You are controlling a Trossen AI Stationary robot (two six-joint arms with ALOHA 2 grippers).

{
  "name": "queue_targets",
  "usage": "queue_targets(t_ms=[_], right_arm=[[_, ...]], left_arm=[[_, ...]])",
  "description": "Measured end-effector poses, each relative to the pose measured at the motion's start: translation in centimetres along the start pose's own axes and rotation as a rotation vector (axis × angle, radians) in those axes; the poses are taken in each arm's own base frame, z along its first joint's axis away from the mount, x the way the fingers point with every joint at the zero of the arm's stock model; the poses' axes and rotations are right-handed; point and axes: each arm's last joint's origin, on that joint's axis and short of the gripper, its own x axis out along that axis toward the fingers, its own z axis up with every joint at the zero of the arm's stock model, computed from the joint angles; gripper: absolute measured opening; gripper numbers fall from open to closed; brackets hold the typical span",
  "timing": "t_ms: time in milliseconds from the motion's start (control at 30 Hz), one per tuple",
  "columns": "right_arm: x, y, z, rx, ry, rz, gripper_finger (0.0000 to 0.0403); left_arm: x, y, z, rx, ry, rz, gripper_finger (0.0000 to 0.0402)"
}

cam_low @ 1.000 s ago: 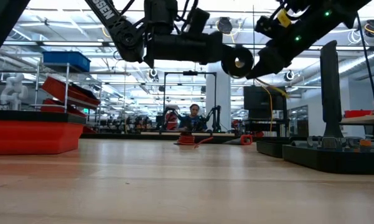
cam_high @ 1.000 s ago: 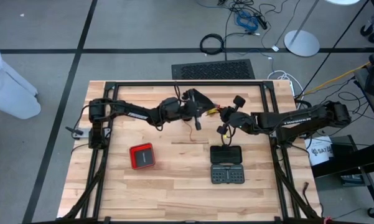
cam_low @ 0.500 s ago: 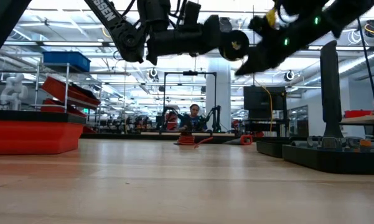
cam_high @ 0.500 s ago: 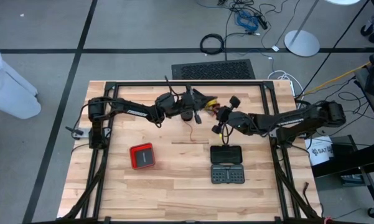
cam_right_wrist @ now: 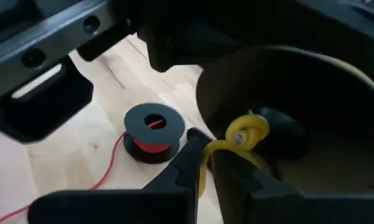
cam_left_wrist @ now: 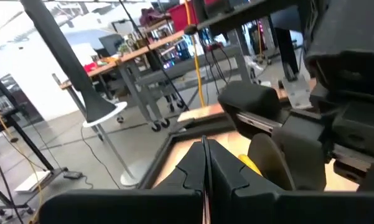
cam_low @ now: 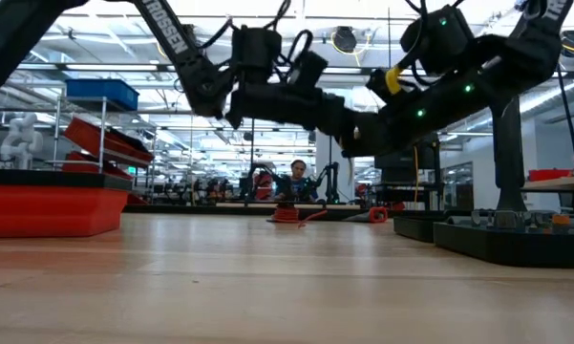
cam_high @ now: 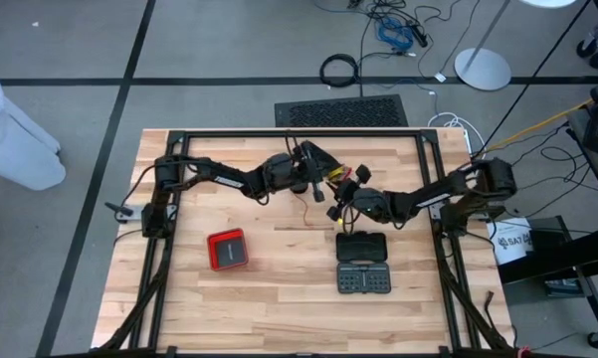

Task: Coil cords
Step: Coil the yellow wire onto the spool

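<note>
Above centre of the pale wooden surface (cam_high: 279, 288), left gripper (cam_high: 330, 182) fingers clenched on a thin wire; right gripper (cam_right_wrist: 203, 163) fingers slightly parted around yellow cord (cam_right_wrist: 239, 138), red-wound black spool (cam_right_wrist: 154, 130) below.

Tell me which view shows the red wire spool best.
The right wrist view: the black spool wound with red wire stands on the wood just past the right gripper. The low view shows it small and far off. The high view shows only part of the spool and a thin red strand; the left wrist view shows none of it.
</note>
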Motion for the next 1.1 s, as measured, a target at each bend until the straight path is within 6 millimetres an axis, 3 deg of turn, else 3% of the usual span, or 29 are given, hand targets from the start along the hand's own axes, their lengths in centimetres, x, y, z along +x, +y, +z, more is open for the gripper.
queue_targets(t_ms=[400, 767, 1100], right_arm=[[1.2, 0.6, -2.4, 0.151, 0.076, -0.007, 0.0032], [0.8, 1.8, -2.5, 0.269, 0.144, 0.27, 0.0035], [-0.7, 3.5, -1.7, 0.315, 0.157, 0.48, 0.0103]], left_arm=[[0.5, -1.3, -3.0, 0.06, 0.092, -0.041, 0.0006], [0.4, -1.1, -4.2, 0.122, 0.183, -0.04, 0.0006], [0.0, -1.7, -6.3, 0.333, 0.34, -0.12, 0.0006]])
